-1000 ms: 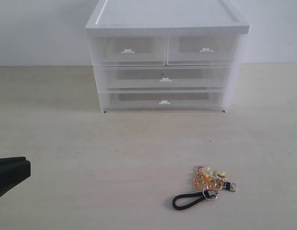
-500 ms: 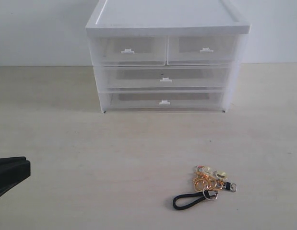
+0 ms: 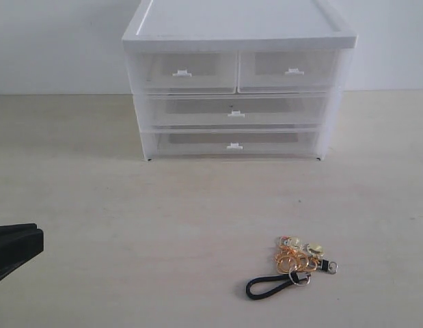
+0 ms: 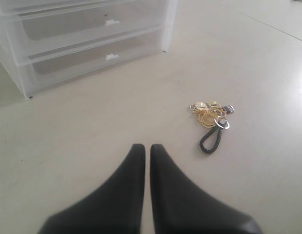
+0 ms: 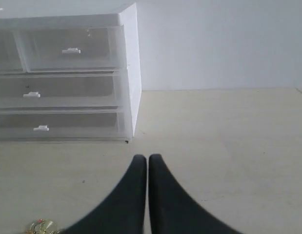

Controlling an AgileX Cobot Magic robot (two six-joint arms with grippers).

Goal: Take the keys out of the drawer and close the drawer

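Exterior view: the keys (image 3: pixel 293 266) lie on the table (image 3: pixel 129 219), well apart from the left gripper (image 3: pixel 33 240); the drawer (image 3: pixel 288 72) sits flush, pushed in. Left wrist view: jaws together, holding nothing, keys ahead of the tips and clear of them. Right wrist view: the right gripper (image 5: pixel 147 158) is likewise closed and empty, with the drawer well ahead.

Drawer unit (image 3: pixel 238 27): at back of table (image 3: pixel 129 225). Keys (image 3: pixel 293 261): on table, well before unit, toward right.
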